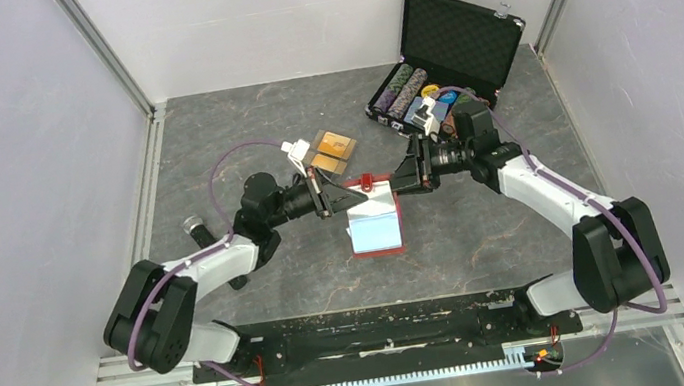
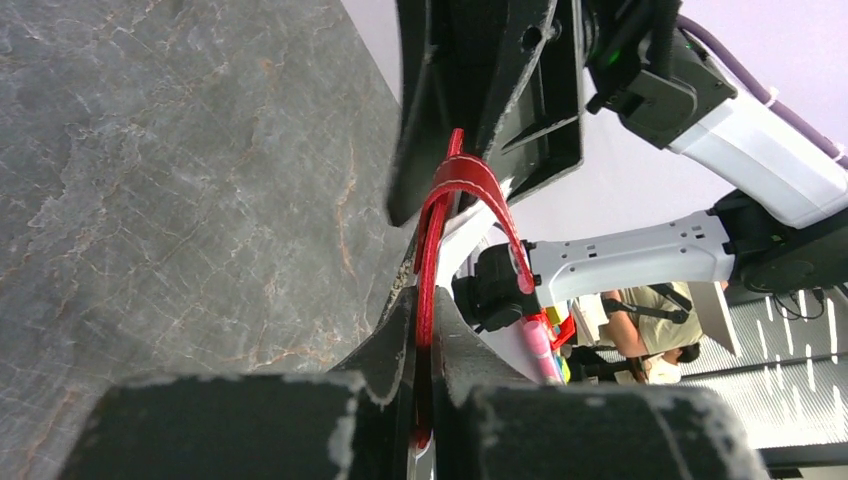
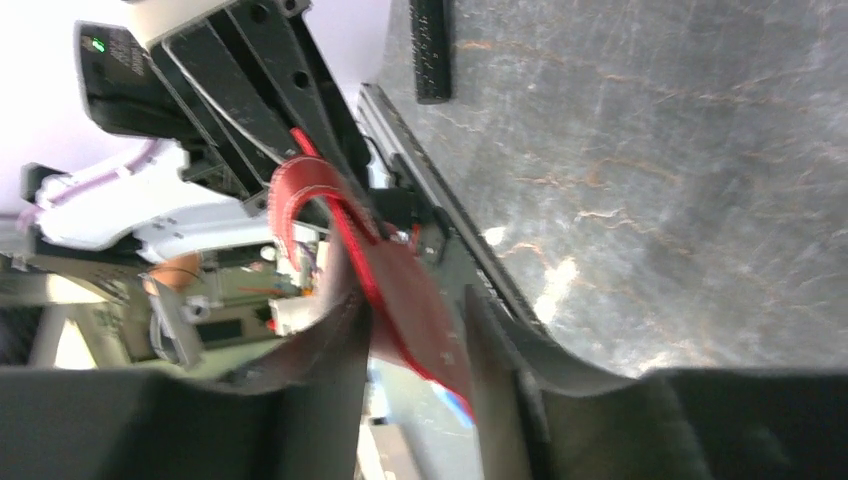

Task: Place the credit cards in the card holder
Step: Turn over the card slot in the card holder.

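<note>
The red card holder (image 1: 373, 211) is held open above mid-table, its pale blue-grey lining (image 1: 375, 234) facing up and its far flap raised. My left gripper (image 1: 326, 203) is shut on that red flap's edge (image 2: 426, 300), seen in the left wrist view (image 2: 425, 330). My right gripper (image 1: 404, 180) reaches in from the other side. Its fingers stand apart, open, with the red flap (image 3: 400, 280) loose between them (image 3: 415, 300). Orange and gold credit cards (image 1: 333, 148) lie just behind the left gripper, untouched.
A black chip case (image 1: 460, 33) stands open at the back right, with rows of poker chips (image 1: 404, 93) inside it. A short dark cylinder (image 1: 193, 226) lies by the left arm. Grey walls close in on both sides.
</note>
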`<state>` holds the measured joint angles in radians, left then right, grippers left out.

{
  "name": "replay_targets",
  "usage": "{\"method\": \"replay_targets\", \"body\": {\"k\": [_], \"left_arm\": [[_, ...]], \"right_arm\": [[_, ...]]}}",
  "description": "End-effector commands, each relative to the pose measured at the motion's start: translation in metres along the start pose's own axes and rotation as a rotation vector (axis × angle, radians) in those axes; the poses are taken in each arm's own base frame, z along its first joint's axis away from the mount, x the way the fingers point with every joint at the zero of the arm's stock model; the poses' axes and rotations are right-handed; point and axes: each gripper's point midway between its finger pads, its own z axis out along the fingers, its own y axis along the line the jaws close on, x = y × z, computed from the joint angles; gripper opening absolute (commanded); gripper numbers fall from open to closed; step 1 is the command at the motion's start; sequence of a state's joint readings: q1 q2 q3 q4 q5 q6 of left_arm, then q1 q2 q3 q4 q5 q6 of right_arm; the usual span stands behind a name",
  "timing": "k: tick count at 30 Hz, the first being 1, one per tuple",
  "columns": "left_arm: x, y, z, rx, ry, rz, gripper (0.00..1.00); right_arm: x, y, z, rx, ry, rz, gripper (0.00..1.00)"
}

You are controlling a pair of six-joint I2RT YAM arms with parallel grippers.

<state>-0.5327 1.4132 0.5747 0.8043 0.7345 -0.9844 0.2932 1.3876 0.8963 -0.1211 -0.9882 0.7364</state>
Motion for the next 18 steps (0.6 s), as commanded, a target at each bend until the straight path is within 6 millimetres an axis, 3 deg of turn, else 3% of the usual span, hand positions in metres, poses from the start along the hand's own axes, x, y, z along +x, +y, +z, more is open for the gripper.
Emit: {"method": "replay_targets", "body": {"k": [1, 3, 8, 13, 18], "left_arm": [[-0.014, -0.029, -0.003, 0.018, -0.011, 0.033, 0.02], [-0.014, -0.029, -0.005, -0.013, 0.008, 0.045, 0.02], [-0.008, -0.029, -0.011, -0.066, 0.064, 0.060, 0.02], [0.001, -0.028, -0.014, -0.074, 0.123, 0.044, 0.02], [0.009, -0.022, -0.017, -0.105, 0.177, 0.044, 0.02]], "right_arm": [[-0.002, -0.004, -0.005, 0.002, -0.025, -0.107, 0.52], [-0.002, -0.008, -0.009, 0.015, -0.031, -0.130, 0.64], [0.001, -0.016, -0.017, 0.071, -0.029, -0.208, 0.82], [0.002, -0.017, -0.026, 0.123, -0.008, -0.310, 0.93], [-0.003, -0.007, -0.035, 0.147, -0.013, -0.404, 0.96]]}}
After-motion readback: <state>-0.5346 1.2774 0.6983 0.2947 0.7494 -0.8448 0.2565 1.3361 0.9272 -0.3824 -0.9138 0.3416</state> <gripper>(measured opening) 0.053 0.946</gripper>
